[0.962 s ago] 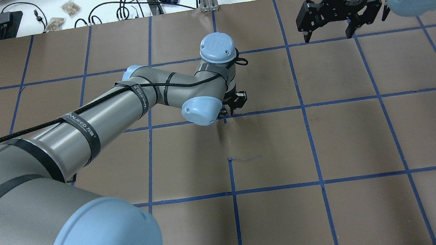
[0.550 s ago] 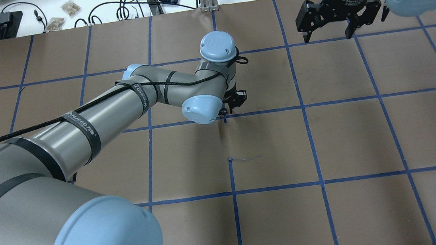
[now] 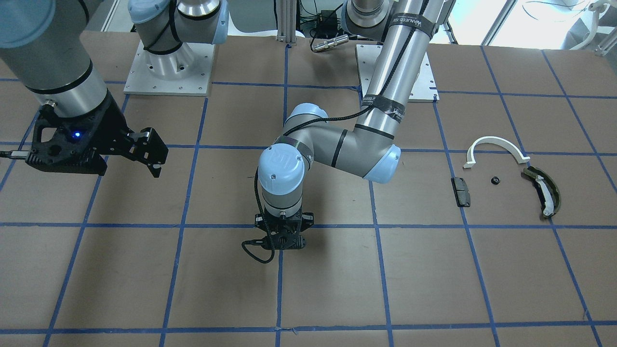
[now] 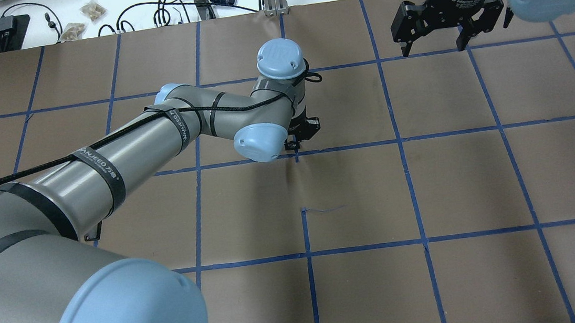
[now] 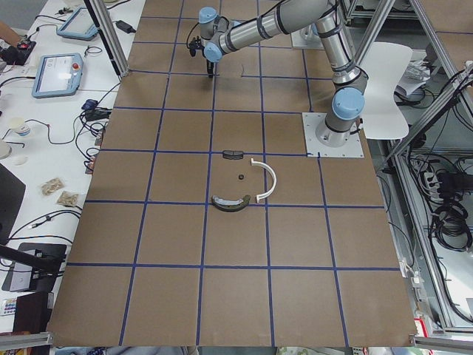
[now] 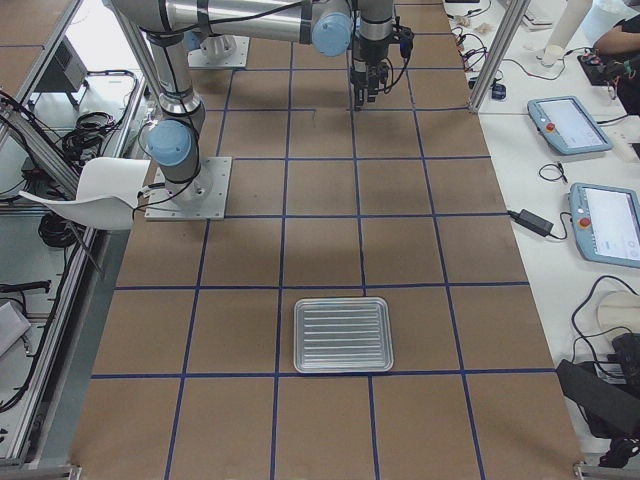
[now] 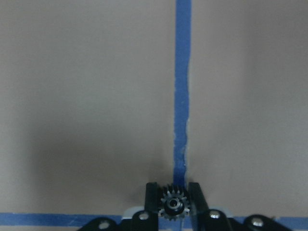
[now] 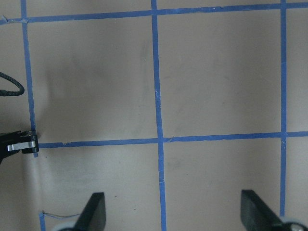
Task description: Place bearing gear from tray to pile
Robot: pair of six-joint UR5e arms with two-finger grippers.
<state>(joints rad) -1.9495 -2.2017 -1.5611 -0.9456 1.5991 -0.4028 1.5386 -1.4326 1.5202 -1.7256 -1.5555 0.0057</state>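
Observation:
My left gripper [image 7: 173, 211] is shut on a small black toothed bearing gear [image 7: 173, 206] and holds it low over a blue tape line near the table's middle [image 3: 282, 243] [image 4: 302, 138]. The pile lies far off on the left-arm side: a white half-ring arc [image 3: 496, 144], a dark flat block [image 3: 462, 191], a tiny black part [image 3: 494, 180] and an olive-green curved piece with a white strip [image 3: 543, 193]. The ribbed metal tray [image 6: 343, 334] lies at the right-arm end. My right gripper [image 4: 432, 44] is open and empty above the table.
Brown paper with a blue tape grid [image 4: 406, 192] covers the table. Two arm base plates [image 3: 166, 67] stand at the robot's edge. Cables and small bags [image 4: 88, 14] lie on the white bench beyond the table. Teach pendants [image 6: 570, 125] lie on a side bench.
My left arm has shifted a little towards the overhead view's left and far side, and its gripper has closed on the gear. The right gripper has barely moved.

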